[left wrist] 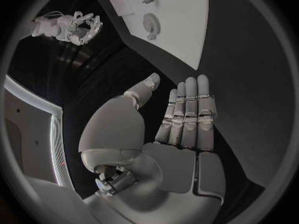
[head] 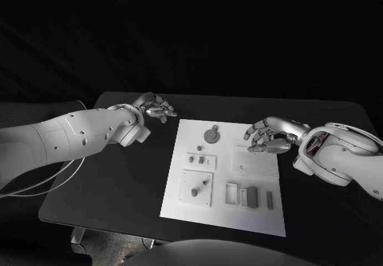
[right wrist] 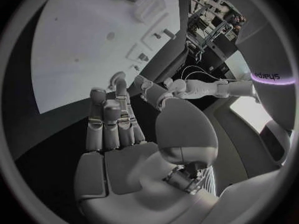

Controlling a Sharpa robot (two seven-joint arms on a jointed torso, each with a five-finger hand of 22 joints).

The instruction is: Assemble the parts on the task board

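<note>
While the white task board (head: 263, 213) lies at the middle of the black tabletop (head: 119, 183), bare dark surface is open on both its long sides. The left robot hand (head: 155, 107) hangs off the board's far left corner, fingers gently curled and close together, holding nothing. The right robot hand (head: 270, 134) sits over the board's far right edge, fingers loosely bent, empty. On the board: a round grey gear-like part (head: 211, 134) at the far end, small grey parts (head: 252, 196) in recessed blocks nearer.
</note>
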